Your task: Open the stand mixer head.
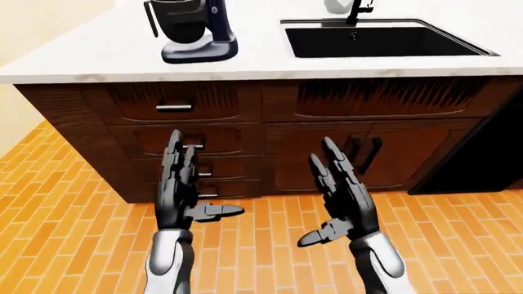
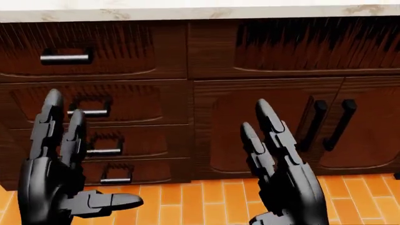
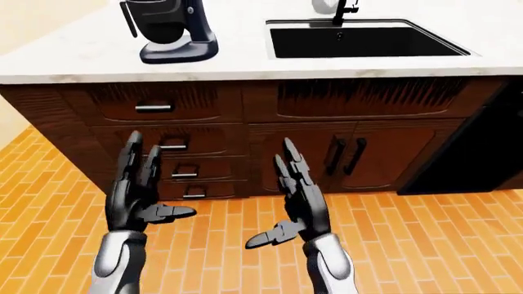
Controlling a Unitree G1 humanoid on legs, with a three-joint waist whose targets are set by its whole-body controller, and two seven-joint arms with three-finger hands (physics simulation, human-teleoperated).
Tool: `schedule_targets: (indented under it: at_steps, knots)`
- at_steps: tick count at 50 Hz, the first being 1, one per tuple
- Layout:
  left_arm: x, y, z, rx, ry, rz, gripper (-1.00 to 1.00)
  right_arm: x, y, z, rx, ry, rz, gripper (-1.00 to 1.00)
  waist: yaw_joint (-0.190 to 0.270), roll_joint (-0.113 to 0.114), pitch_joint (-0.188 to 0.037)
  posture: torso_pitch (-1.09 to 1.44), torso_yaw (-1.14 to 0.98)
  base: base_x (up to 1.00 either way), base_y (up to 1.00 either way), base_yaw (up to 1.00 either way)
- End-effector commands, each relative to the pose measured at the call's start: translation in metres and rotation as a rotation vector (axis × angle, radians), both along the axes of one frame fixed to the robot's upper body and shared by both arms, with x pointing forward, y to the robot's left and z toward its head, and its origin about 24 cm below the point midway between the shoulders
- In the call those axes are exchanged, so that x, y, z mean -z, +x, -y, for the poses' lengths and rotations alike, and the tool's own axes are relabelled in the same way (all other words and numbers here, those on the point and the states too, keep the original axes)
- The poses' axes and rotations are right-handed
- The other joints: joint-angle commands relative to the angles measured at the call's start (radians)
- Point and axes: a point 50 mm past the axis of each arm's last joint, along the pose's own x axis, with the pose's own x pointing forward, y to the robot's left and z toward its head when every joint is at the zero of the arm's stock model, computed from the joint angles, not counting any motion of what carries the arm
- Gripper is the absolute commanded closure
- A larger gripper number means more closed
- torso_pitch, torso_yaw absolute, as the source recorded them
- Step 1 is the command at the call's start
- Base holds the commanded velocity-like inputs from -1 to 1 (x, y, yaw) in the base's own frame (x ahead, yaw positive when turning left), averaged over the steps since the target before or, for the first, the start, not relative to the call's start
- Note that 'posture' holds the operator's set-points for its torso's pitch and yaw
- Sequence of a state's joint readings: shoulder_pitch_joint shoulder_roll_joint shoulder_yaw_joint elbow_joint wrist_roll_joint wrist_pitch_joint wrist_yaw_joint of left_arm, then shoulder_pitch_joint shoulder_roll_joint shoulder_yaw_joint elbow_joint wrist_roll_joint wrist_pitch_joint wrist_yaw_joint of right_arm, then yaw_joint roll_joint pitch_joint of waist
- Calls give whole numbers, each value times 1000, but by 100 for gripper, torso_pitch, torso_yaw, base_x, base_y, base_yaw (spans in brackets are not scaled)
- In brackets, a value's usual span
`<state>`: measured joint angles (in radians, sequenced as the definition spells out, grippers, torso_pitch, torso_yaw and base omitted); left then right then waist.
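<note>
A dark blue stand mixer (image 1: 196, 29) with a dark bowl stands on the white marble counter (image 1: 98, 55) at the upper left of the left-eye view; its head is cut off by the top edge. My left hand (image 1: 178, 184) and right hand (image 1: 339, 187) are raised in front of the dark wood cabinet, well below the mixer. Both are open with straight fingers and hold nothing.
A black sink (image 1: 376, 38) with a faucet sits in the counter to the right of the mixer. Below are drawers (image 2: 94, 51) with metal handles on the left and cabinet doors (image 2: 281, 122) on the right. Orange brick floor (image 1: 65, 202) lies underneath.
</note>
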<state>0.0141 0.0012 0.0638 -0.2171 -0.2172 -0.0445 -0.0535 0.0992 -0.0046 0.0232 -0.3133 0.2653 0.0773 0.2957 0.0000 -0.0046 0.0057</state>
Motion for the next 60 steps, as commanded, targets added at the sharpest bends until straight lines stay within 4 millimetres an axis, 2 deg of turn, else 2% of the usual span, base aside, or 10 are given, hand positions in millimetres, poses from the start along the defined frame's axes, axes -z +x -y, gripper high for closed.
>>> schedule_targets:
  at_steps: [1,24,49,50,51,53,55,57,59,60]
  knots:
    - [-20,-3,2,29,-33,101,-100,-21,-1,1,-23,53,80,-100,1,1,-17,0,0,0,0,0]
    - [-132,-31,-17,40,-209,339,-100,-117,-35,-8,-43,46,323,-100,3,7,-4,0,0,0,0,0]
    - [-142,-36,-20,61,-181,385,-100,-133,-43,-9,-23,41,382,-100,4,14,4,0,0,0,0,0]
    - [-141,-36,-20,59,-174,386,-100,-133,-43,-9,-17,26,387,-100,1,6,-12,0,0,0,100,0]
    - [-141,-36,-19,60,-175,386,-100,-132,-42,-9,-13,7,397,-100,-4,-30,13,0,0,0,100,0]
    - [-141,-37,-19,62,-175,386,-100,-133,-44,-9,-20,21,397,-100,-7,-60,31,0,0,0,50,0]
    - [-141,-37,-19,63,-176,387,-100,-133,-45,-9,-22,19,400,-100,-12,-11,2,0,0,0,0,0]
    - [-141,-37,-19,63,-177,386,-100,-133,-45,-9,-22,24,402,-100,-22,61,12,0,0,0,0,0]
    - [-141,-37,-18,66,-177,385,-100,-136,-46,-8,-23,34,416,-100,-18,50,18,0,0,0,45,0]
    - [-141,-37,-18,67,-178,385,-100,-135,-46,-8,-20,25,418,-100,-14,-6,41,0,0,0,100,0]
